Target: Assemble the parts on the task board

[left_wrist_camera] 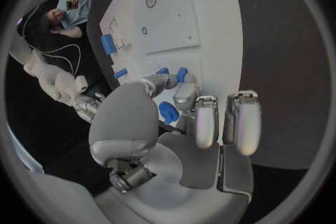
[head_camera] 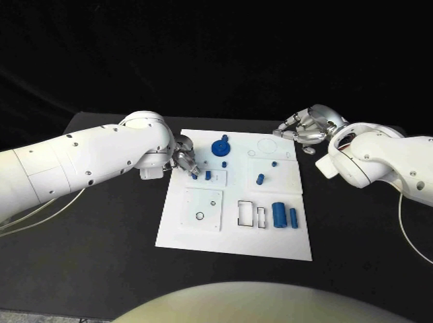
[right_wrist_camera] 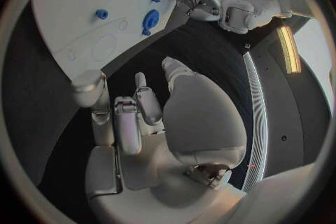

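The white task board [head_camera: 275, 239] lies in the middle of the black table. My left hand [head_camera: 185, 161] reaches over its left edge. Thumb and a fingertip [left_wrist_camera: 185, 92] touch two small blue parts [head_camera: 195, 176] [left_wrist_camera: 182, 74] standing close together; the other fingers stay straight above the board. I cannot tell whether a part is gripped. A blue gear-like part [head_camera: 220, 147] stands at the far side, and a blue peg [head_camera: 261, 179] lies mid-board. My right hand [head_camera: 308, 126] hovers off the far right corner, fingers loosely bent and apart, holding nothing.
Two blue cylinders [head_camera: 286, 216] lie side by side near the board's right edge, beside a black rectangular frame [head_camera: 245, 212]. A small black ring [head_camera: 200, 216] sits on a raised square plate at the near left. Bare black table [head_camera: 110, 256] surrounds the board.
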Available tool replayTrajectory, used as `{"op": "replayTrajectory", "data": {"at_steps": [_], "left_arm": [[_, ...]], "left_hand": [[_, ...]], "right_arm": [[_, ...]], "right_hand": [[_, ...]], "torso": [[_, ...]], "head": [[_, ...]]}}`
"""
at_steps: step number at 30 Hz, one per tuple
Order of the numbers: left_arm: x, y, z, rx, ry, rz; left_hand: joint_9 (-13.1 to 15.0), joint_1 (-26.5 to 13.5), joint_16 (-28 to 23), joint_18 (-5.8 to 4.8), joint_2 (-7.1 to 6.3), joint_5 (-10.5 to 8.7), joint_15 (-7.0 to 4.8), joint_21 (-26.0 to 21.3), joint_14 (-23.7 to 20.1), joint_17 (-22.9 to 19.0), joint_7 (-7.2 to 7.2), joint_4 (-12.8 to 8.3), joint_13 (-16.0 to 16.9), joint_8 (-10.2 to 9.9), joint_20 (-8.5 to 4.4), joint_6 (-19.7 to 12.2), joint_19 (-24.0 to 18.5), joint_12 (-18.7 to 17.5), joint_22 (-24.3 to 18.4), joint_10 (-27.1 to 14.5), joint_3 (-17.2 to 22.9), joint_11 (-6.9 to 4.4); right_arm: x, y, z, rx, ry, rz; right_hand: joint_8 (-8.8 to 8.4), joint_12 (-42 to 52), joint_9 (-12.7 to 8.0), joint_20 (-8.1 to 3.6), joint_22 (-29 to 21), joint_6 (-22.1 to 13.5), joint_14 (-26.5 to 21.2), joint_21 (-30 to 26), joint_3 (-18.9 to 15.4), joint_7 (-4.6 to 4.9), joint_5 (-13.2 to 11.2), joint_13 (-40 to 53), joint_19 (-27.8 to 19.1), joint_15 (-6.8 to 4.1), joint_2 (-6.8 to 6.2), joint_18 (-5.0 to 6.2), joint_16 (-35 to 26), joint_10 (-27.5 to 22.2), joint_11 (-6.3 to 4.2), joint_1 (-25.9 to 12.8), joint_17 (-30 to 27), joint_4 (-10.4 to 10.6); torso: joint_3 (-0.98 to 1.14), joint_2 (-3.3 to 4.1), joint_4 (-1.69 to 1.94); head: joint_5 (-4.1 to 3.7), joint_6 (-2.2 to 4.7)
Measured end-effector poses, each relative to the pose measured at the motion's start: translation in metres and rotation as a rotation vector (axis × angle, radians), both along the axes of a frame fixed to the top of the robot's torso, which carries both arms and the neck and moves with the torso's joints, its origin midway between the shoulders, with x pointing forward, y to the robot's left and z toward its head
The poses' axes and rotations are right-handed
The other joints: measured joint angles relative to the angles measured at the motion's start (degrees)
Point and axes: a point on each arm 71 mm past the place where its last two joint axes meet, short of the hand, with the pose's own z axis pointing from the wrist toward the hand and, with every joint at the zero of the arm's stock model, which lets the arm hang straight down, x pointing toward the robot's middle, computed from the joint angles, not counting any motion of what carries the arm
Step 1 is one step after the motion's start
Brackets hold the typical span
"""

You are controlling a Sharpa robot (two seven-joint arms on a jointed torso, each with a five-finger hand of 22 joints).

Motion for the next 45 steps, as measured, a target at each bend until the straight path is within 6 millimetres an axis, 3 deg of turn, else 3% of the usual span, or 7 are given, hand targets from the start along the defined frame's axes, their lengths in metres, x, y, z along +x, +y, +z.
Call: {"op": "replayTrajectory", "data": {"at_steps": [9, 14, 18, 23, 32, 42, 45], "left_arm": [[0.0012, 0.0002, -0.0012, 0.001, 0.007, 0.010], [0.0020, 0.0009, -0.0013, 0.003, 0.009, 0.017], [0.0026, 0.0023, -0.0018, 0.007, 0.010, 0.024], [0.0026, 0.0031, -0.0027, 0.007, 0.014, 0.029], [0.0028, 0.0046, -0.0030, 0.005, 0.023, 0.040], [0.0023, 0.0079, -0.0029, 0.000, 0.026, 0.051], [0.0018, 0.0096, -0.0026, -0.005, 0.022, 0.058]], "left_hand": [[0.0, -1.6, 0.0, 0.00, -0.36, -1.46, -0.39, 0.0, 0.0, 0.0, -0.93, -0.7, 0.1, -0.6, -0.42, 0.5, 0.0, 0.0, 0.0, 0.2, 0.0, -0.21], [-0.3, -2.4, 0.0, -0.01, -0.40, -3.78, -0.60, 0.0, -0.2, 0.0, -1.76, -0.8, 0.2, -1.3, -0.83, 1.3, 0.0, 0.0, 0.0, 0.4, -0.2, -0.41], [-0.4, -3.3, 0.0, -0.01, -0.77, -7.05, -0.60, 0.0, -0.2, 0.0, -2.85, 1.1, 0.3, -1.8, -0.83, 2.5, 0.0, 0.0, 0.0, 0.4, -2.1, -0.41], [-0.4, -4.4, 0.0, 0.00, -1.87, -8.84, -0.60, 0.0, -0.2, 0.0, -2.53, 3.1, 0.4, -2.3, -0.83, 3.0, 0.0, 0.0, 0.0, 0.3, -4.2, -0.55], [-0.4, -5.3, 0.0, 0.00, -2.79, -13.81, -0.59, 0.0, -0.2, 0.0, -2.20, 6.5, 0.2, -2.8, -0.83, 2.7, 0.0, 0.0, 0.0, -0.2, -8.1, -0.26], [-0.1, -5.5, 0.0, 0.00, -2.92, -14.08, -0.59, 0.0, -0.2, 0.0, -2.12, 7.9, 0.2, -2.9, -0.83, 2.6, 0.0, 0.0, 0.0, -0.4, -9.9, -0.40], [0.1, -5.5, 0.0, -0.01, -2.92, -13.23, -0.59, 0.0, -0.2, 0.0, -2.12, 8.2, 0.4, -3.0, -0.83, 2.6, 0.0, 0.0, 0.0, -0.4, -10.2, -0.40]], "right_arm": [[-0.0001, 0.0000, 0.0000, 0.001, 0.000, 0.000], [-0.0001, -0.0001, 0.0000, 0.001, 0.000, 0.000], [-0.0001, -0.0003, 0.0000, 0.001, 0.000, -0.001], [-0.0003, -0.0006, 0.0001, 0.001, 0.000, -0.001], [-0.0005, -0.0024, 0.0003, 0.002, -0.001, -0.004], [-0.0006, -0.0033, 0.0003, 0.001, -0.002, -0.007], [-0.0006, -0.0035, 0.0003, 0.001, -0.002, -0.007]], "right_hand": [[0.00, 0.0, 0.0, 0.00, 0.0, 0.0, 0.0, 0.0, -0.2, 0.00, 0.0, 0.0, 0.0, 0.00, -0.01, 0.00, 0.0, 0.0, 0.00, 0.0, 0.0, 0.2], [0.00, 0.0, 0.0, 0.00, 0.0, 0.0, 0.0, 0.0, -0.2, 0.00, 0.0, 0.0, 0.0, 0.00, 0.22, 0.00, 0.0, 0.0, 0.00, -0.2, 0.0, 0.2], [0.00, 0.0, 0.0, 0.00, 0.0, 0.0, 0.0, 0.0, -0.2, 0.00, 0.0, -0.1, 0.0, 0.00, 0.22, 0.00, 0.0, 0.0, 0.00, -0.2, 0.0, 0.2], [0.00, 0.0, 0.0, 0.00, 0.0, 0.0, 0.0, 0.0, -0.2, 0.00, 0.0, -0.1, 0.0, 0.00, 0.22, 0.00, 0.0, 0.0, 0.00, -0.2, 0.0, 0.2], [0.00, 0.0, 0.1, 0.00, -0.1, -0.2, 0.0, -0.2, -0.3, -0.21, 0.0, -0.2, 0.0, 0.00, 0.47, 0.00, -0.2, 0.0, 0.00, -0.5, 0.0, 0.3], [0.00, 0.0, 0.1, 0.00, -0.1, -0.2, 0.0, -0.2, -0.3, -0.20, 0.0, -0.2, 0.0, 0.00, 0.52, 0.00, -0.2, 0.0, 0.00, -0.5, 0.0, 0.3], [0.00, 0.0, 0.1, 0.00, -0.1, -0.2, 0.0, -0.2, -0.3, -0.20, 0.0, -0.2, 0.0, 0.00, 0.52, 0.00, -0.2, 0.0, 0.00, -0.5, 0.0, 0.3]], "torso": [[0.02, 0.01, 0.02], [0.01, 0.01, 0.04], [0.01, 0.01, 0.05], [-0.01, -0.01, 0.05], [-0.02, -0.01, 0.03], [-0.04, 0.01, 0.03], [-0.08, 0.01, 0.04]], "head": [[-0.23, -0.07], [-0.24, -0.12], [-0.24, -0.14], [-0.25, -0.13], [-0.29, -0.04], [-0.47, -0.04], [-0.52, -0.04]]}}
